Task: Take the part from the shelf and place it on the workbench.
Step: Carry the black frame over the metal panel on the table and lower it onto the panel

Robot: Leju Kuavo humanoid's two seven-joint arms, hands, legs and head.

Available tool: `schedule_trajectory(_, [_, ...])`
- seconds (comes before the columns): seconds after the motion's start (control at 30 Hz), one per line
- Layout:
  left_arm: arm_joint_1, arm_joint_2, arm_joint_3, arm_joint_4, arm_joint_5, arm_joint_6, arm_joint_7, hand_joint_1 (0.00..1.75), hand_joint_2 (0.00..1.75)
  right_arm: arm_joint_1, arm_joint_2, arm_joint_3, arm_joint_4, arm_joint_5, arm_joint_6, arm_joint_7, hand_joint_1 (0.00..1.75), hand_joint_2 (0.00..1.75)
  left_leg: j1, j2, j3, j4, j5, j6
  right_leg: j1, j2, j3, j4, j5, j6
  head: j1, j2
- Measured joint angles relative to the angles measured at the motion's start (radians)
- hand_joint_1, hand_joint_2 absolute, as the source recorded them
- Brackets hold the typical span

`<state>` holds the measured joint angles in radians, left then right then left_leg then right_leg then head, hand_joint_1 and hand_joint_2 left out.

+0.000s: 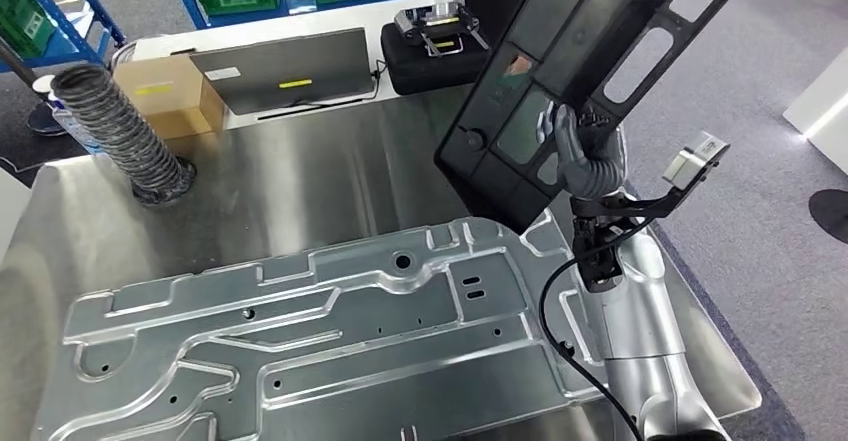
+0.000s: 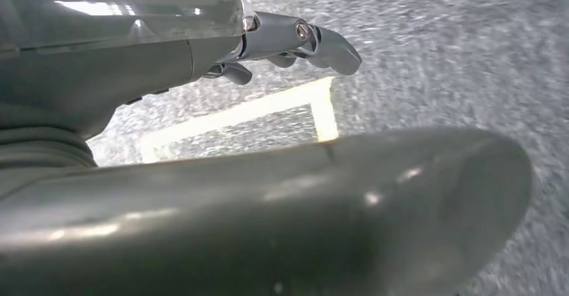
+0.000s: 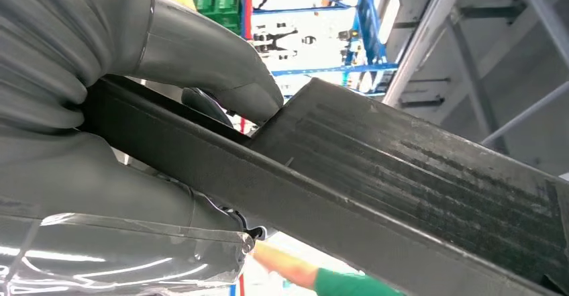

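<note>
A big, flat black plastic panel with window-like holes is held up in the air by the right hand, over the far right corner of the shiny steel workbench. The panel is tilted, and its low edge hangs close above the bench. In the right wrist view, the thick grey thumb is pressed on one face of the panel's edge and the other fingers are wrapped under it, so the edge is pinched tight.

The panel looks stiff and thin, and it is probably light for its size. Because it is so wide and is held at one edge only, it may swing or twist. The smooth plastic could slip, so a firm hold on a thick bar beside a hole seems best.

A large silver metal plate with raised ridges is lying on the near part of the bench. A bare spot beside it is likely needed for the panel.

The left hand is hanging over grey floor with nothing in it, and its fingers are a little curled and apart.
</note>
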<state>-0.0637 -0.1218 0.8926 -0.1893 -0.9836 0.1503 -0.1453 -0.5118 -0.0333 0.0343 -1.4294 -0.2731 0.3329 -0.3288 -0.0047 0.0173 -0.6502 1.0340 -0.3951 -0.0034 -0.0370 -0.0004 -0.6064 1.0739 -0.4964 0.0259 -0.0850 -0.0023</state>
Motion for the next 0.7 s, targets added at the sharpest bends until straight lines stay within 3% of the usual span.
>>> schedule_trajectory(0.07, [0.003,0.002,0.006,0.000,0.000,0.000,0.035,0.00,0.00,-0.001,-0.001,0.003,-0.003,-0.009,-0.012,-0.001,1.75,1.75,0.001,0.001,0.000,0.009,-0.006,-0.008,0.005,0.004,-0.004,0.006,0.004,-0.024,0.000,0.000])
schedule_trajectory(0.13, [0.006,0.002,0.011,0.000,0.000,-0.001,0.062,0.00,0.00,0.003,-0.005,0.003,-0.014,-0.020,-0.019,0.002,1.75,1.75,0.004,0.001,-0.006,0.026,-0.018,-0.016,0.004,0.010,-0.004,0.004,0.010,-0.037,0.000,0.000])
schedule_trajectory(0.2, [0.008,0.000,0.012,0.000,-0.001,-0.002,0.081,0.00,0.00,0.013,-0.009,0.002,-0.033,-0.029,-0.024,0.005,1.75,1.75,0.009,-0.001,-0.039,0.106,-0.069,-0.022,0.004,0.016,-0.004,0.002,0.014,-0.044,0.000,0.000])
schedule_trajectory(0.27, [0.008,-0.005,0.015,0.000,0.001,-0.004,0.100,0.00,0.00,0.028,-0.011,0.001,-0.050,-0.031,-0.028,0.007,1.75,1.75,0.012,-0.003,-0.094,0.239,-0.133,-0.025,0.006,0.020,-0.004,0.002,0.017,-0.047,0.000,0.000])
schedule_trajectory(0.3, [0.008,-0.007,0.017,0.000,0.002,-0.005,0.111,0.00,0.00,0.038,-0.011,0.000,-0.057,-0.031,-0.030,0.008,1.75,1.75,0.013,-0.004,-0.112,0.286,-0.149,-0.024,0.007,0.022,-0.004,0.002,0.018,-0.047,0.000,0.000])
schedule_trajectory(0.33, [0.008,-0.008,0.020,0.000,0.003,-0.006,0.122,0.00,0.00,0.047,-0.011,-0.001,-0.066,-0.030,-0.033,0.009,1.75,1.75,0.013,-0.004,-0.115,0.296,-0.146,-0.019,0.009,0.024,-0.004,0.003,0.019,-0.048,0.000,0.000])
schedule_trajectory(0.37, [0.008,-0.008,0.022,0.000,0.004,-0.007,0.131,0.00,0.00,0.056,-0.011,-0.003,-0.076,-0.029,-0.037,0.011,1.75,1.75,0.012,-0.005,-0.098,0.266,-0.127,-0.013,0.011,0.027,-0.004,0.003,0.018,-0.048,0.000,0.000])
schedule_trajectory(0.43, [0.009,-0.008,0.026,0.000,0.002,-0.009,0.142,0.00,0.00,0.072,-0.011,-0.009,-0.101,-0.027,-0.043,0.013,1.75,1.75,0.003,-0.006,-0.029,0.129,-0.067,0.007,0.011,0.031,-0.004,0.001,0.018,-0.047,0.000,0.000])
schedule_trajectory(0.5, [0.009,-0.008,0.027,0.000,-0.003,-0.010,0.146,0.00,0.00,0.092,-0.011,-0.020,-0.128,-0.023,-0.048,0.017,1.75,1.75,-0.007,-0.005,0.022,0.028,-0.034,0.020,0.011,0.031,-0.005,-0.004,0.021,-0.041,0.000,0.000])
schedule_trajectory(0.63, [0.006,-0.008,0.027,0.000,-0.016,-0.015,0.149,0.00,0.00,0.150,-0.010,-0.048,-0.181,-0.005,-0.059,0.028,1.75,1.75,-0.010,-0.004,0.039,-0.022,-0.010,0.028,0.008,0.026,-0.002,-0.015,0.022,-0.018,0.000,0.000])
schedule_trajectory(0.7, [0.004,-0.008,0.027,0.000,-0.019,-0.017,0.151,0.00,0.00,0.167,-0.010,-0.061,-0.202,0.005,-0.057,0.026,1.75,1.75,-0.006,0.001,0.043,-0.051,0.010,0.033,0.012,0.021,-0.020,0.034,-0.030,-0.013,0.000,0.000])
